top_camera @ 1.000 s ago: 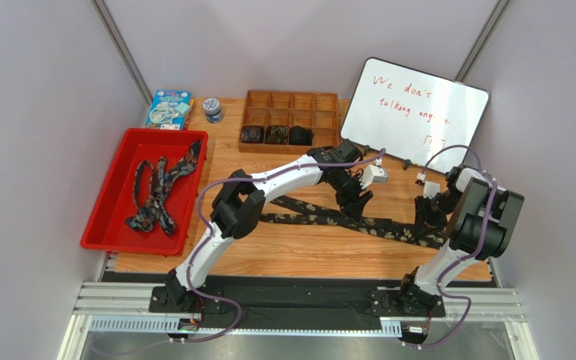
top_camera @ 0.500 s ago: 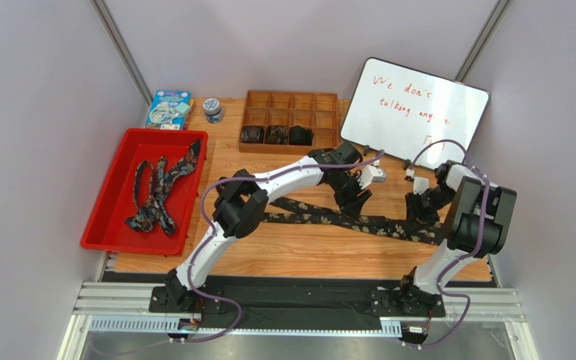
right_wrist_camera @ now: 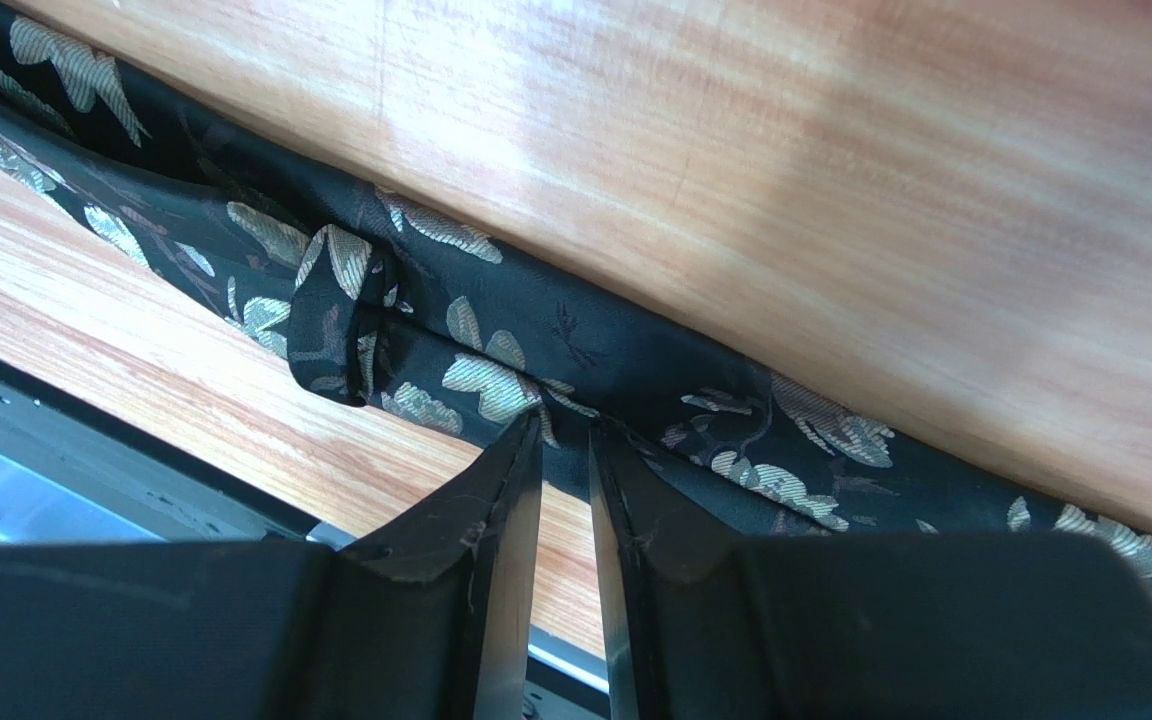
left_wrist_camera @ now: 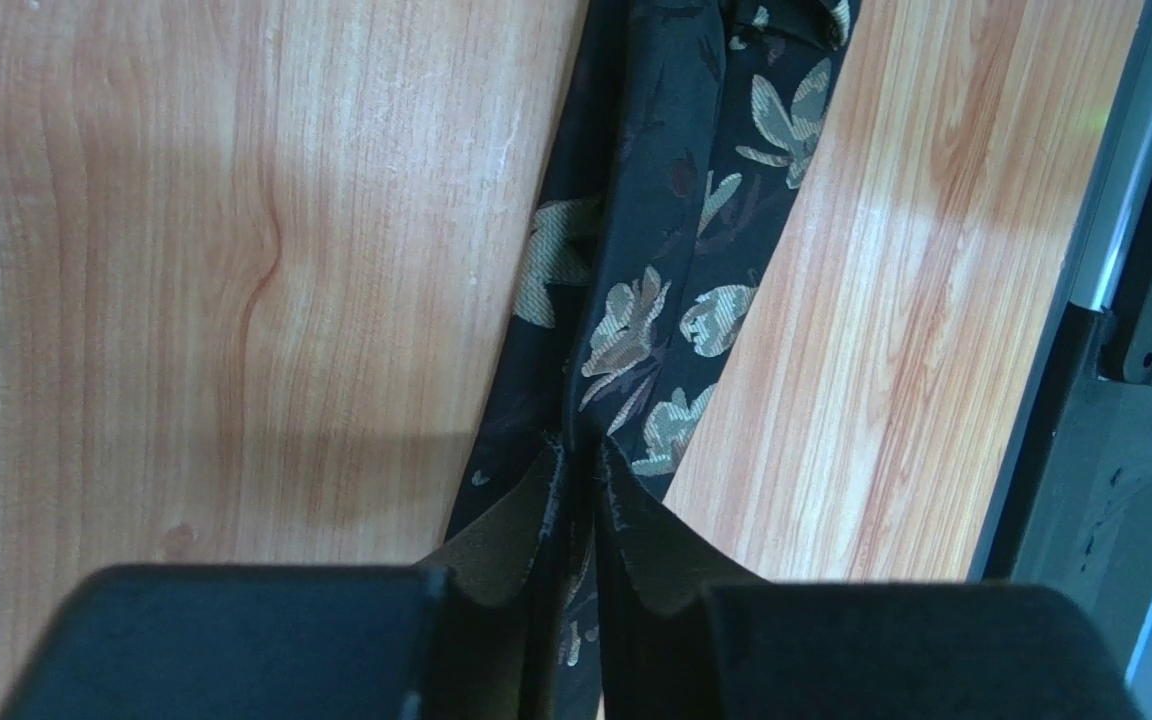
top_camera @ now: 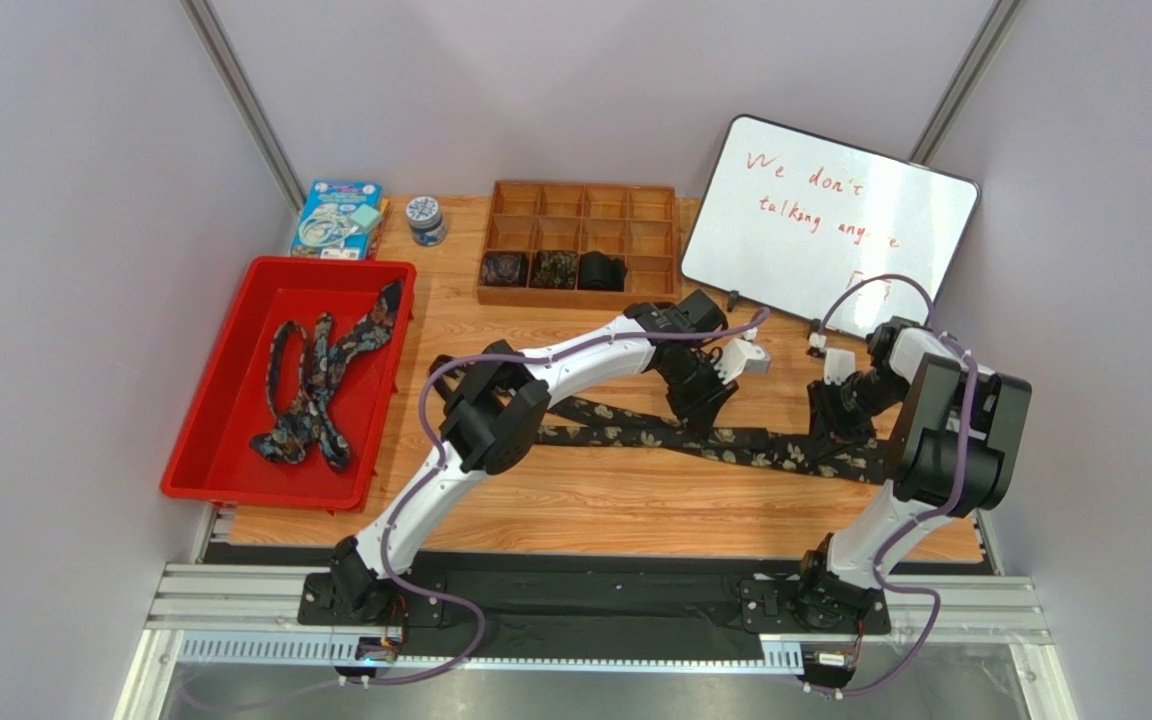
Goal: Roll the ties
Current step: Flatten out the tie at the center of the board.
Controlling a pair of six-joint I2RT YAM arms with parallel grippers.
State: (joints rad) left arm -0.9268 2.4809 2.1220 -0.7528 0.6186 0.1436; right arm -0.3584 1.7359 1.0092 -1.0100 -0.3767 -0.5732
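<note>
One dark floral tie (top_camera: 620, 435) lies stretched across the wooden table from the middle to the right. My left gripper (top_camera: 699, 408) stands over its middle. In the left wrist view that gripper (left_wrist_camera: 575, 458) is shut on a raised fold of the tie (left_wrist_camera: 657, 300). My right gripper (top_camera: 833, 432) is at the tie's right end. In the right wrist view its jaws (right_wrist_camera: 564, 428) are nearly together, parted over the near edge of the tie (right_wrist_camera: 612, 353) beside its keeper loop (right_wrist_camera: 339, 323). More ties (top_camera: 312, 383) lie tangled in a red tray (top_camera: 330, 264).
A wooden compartment box (top_camera: 582, 191) at the back holds three rolled coils (top_camera: 552, 270) in its front row. A whiteboard (top_camera: 830, 225) leans at the back right, close behind the right arm. A blue booklet (top_camera: 339, 218) and a small jar (top_camera: 425, 221) sit at the back left.
My left jaws have closed onto the tie's middle. The right gripper shifted slightly back and left, drawing the tie's right end with it.
</note>
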